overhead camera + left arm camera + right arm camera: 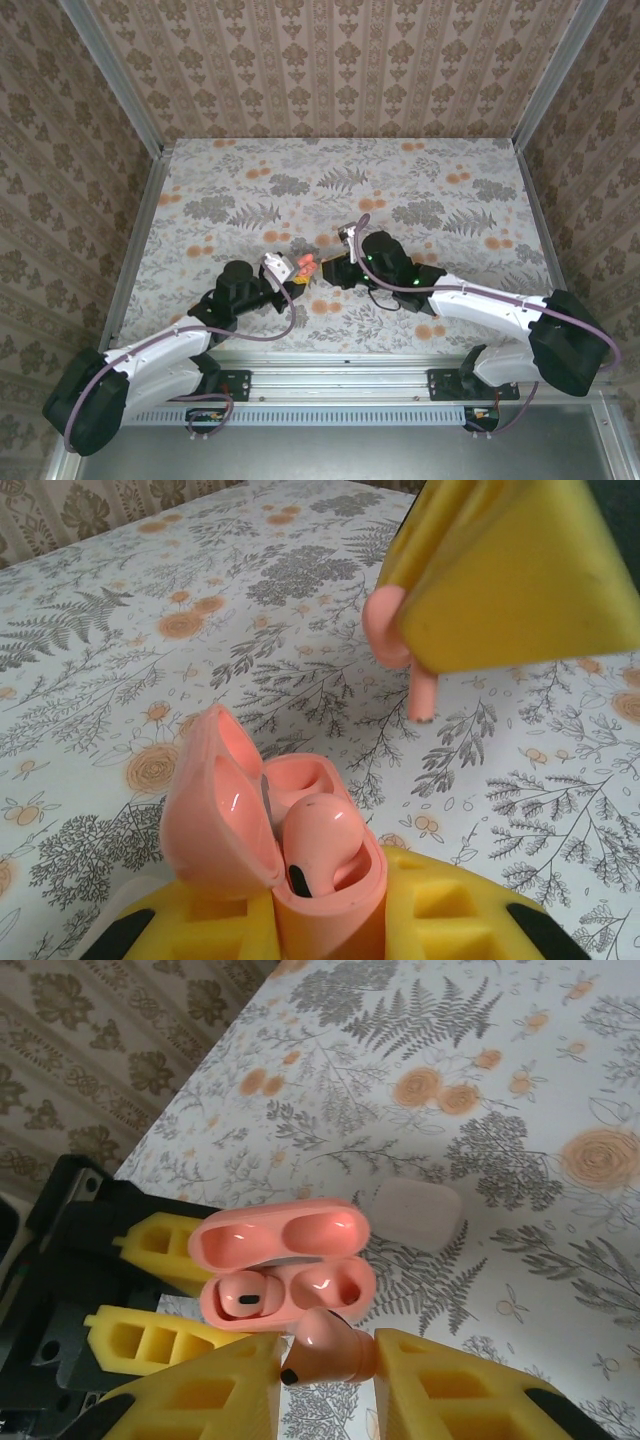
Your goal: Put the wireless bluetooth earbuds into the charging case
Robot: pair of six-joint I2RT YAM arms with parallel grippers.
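The left pincer (330,925) is clamped on the open coral case (285,1245) (lid tipped right back). One coral earbud (318,832) sits in a socket of it. The right pincer (327,1360) is closed on the second coral earbud (388,628), stem pointing down, near the case's open mouth but apart from it. A white case (415,1215) lies shut on the flowered table (430,180) close by.

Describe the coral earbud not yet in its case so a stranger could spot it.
Over the floral table, the left hand holds an open coral case. Just beside it, the right hand pinches the coral earbud, in mid-air, unlike its twin seated inside.
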